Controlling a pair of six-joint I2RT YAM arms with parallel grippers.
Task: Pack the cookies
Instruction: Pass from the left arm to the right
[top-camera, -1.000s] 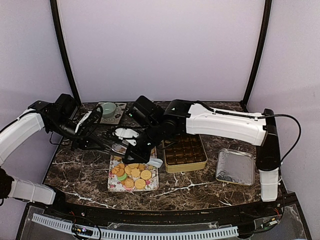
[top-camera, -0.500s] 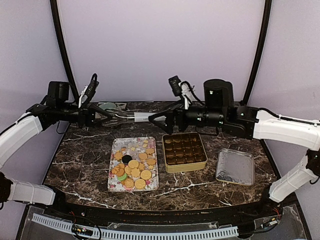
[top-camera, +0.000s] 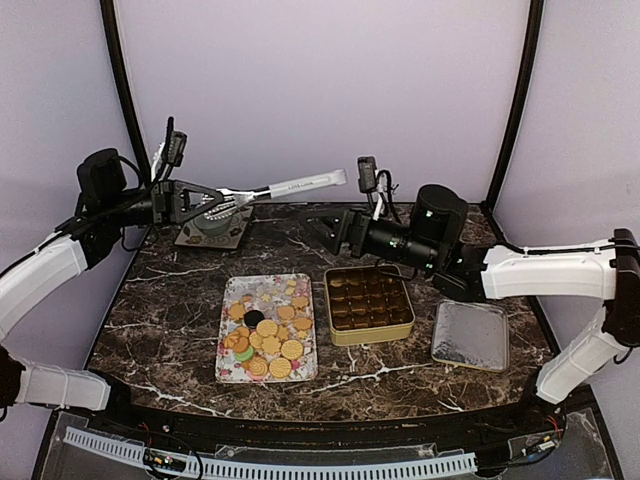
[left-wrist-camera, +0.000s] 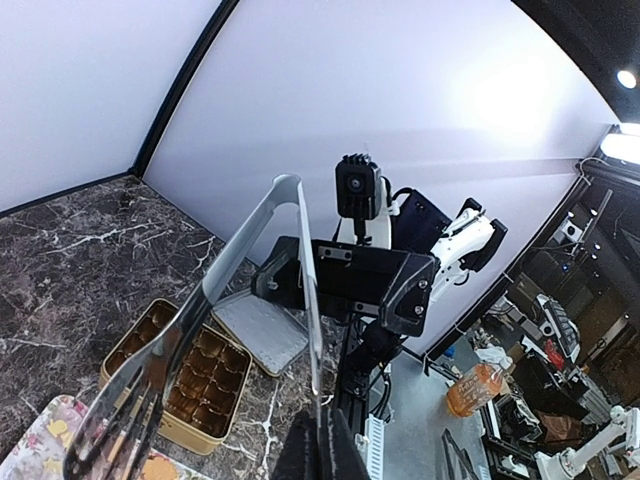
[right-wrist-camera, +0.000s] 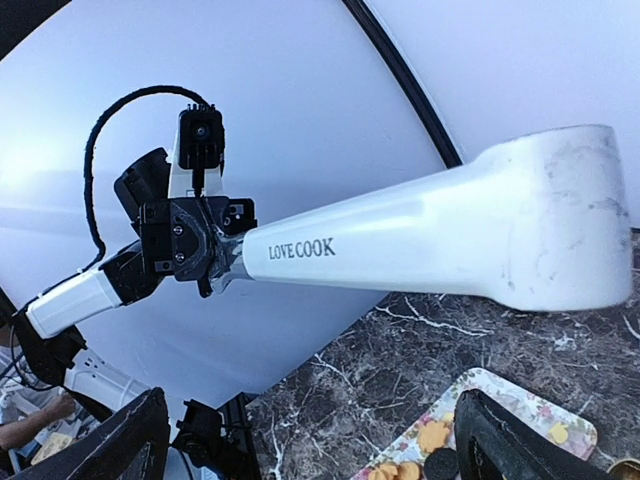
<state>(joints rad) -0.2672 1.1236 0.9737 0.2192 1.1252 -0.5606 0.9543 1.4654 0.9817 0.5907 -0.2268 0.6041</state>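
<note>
Lilac walls close in a dark marble bench (top-camera: 180, 300). Toward its front lies a flower-patterned tray (top-camera: 250, 288) heaped with the cookies (top-camera: 268, 340): small round biscuits, mostly golden, with one dark one and a few green or pink among them. Just beside the tray to the right stands a gold square tin (top-camera: 370, 338) of brown paper cups, and no biscuit shows in any cup. A silver lid (top-camera: 470, 335) lies further right.

A second ago both arms were bent low over the tray, with white tongs (top-camera: 300, 184) between them. Now both have lifted well clear of the bench. The left gripper (top-camera: 185, 203) has its jaws clamped on the tongs near their working end and holds them high and nearly level, the white joined handle pointing toward the other arm. The right gripper (top-camera: 335, 228) faces that handle from just below, its jaws now spread wide and touching nothing. The right wrist camera shows the handle floating free above the two parted fingers.

So the tongs now rest with the left arm alone. For the packing this appears to be a regrip or handover of the tool. Every cookie is still on the tray and none has reached the tin.
</note>
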